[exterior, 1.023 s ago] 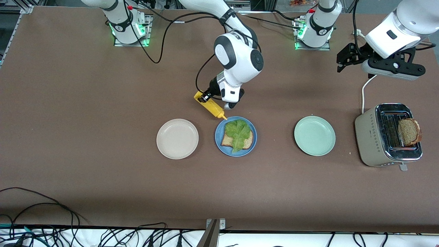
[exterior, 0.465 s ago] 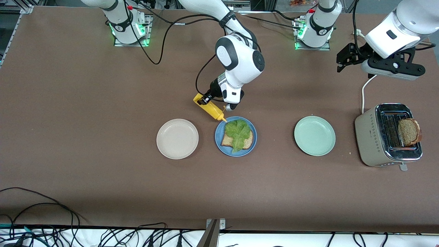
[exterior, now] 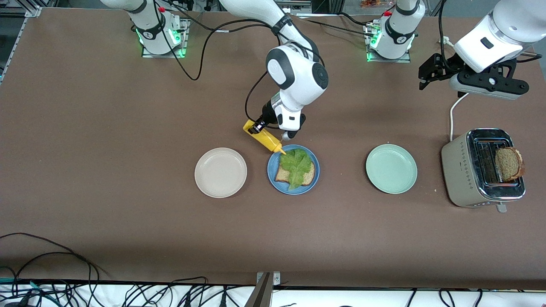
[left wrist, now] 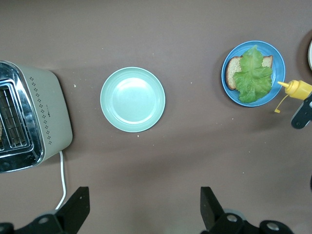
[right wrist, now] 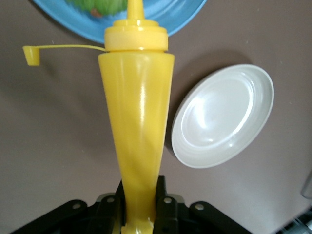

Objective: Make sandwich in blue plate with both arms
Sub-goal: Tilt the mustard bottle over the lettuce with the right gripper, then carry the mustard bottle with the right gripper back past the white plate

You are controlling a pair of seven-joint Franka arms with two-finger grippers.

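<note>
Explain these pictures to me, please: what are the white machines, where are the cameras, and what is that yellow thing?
They are two robot arms making a sandwich. One camera looks down from across the table; one more rides on each wrist. The right gripper is shut on a yellow squeeze bottle, tilted so its nozzle is at the edge of the blue plate, where a lettuce leaf lies on a bread slice. The bottle's cap dangles open in the right wrist view. The left gripper waits, open and empty, up in the air at the left arm's end of the table, where a toaster holds another bread slice. A beige plate and a green plate sit empty on either side of the blue one.
</note>
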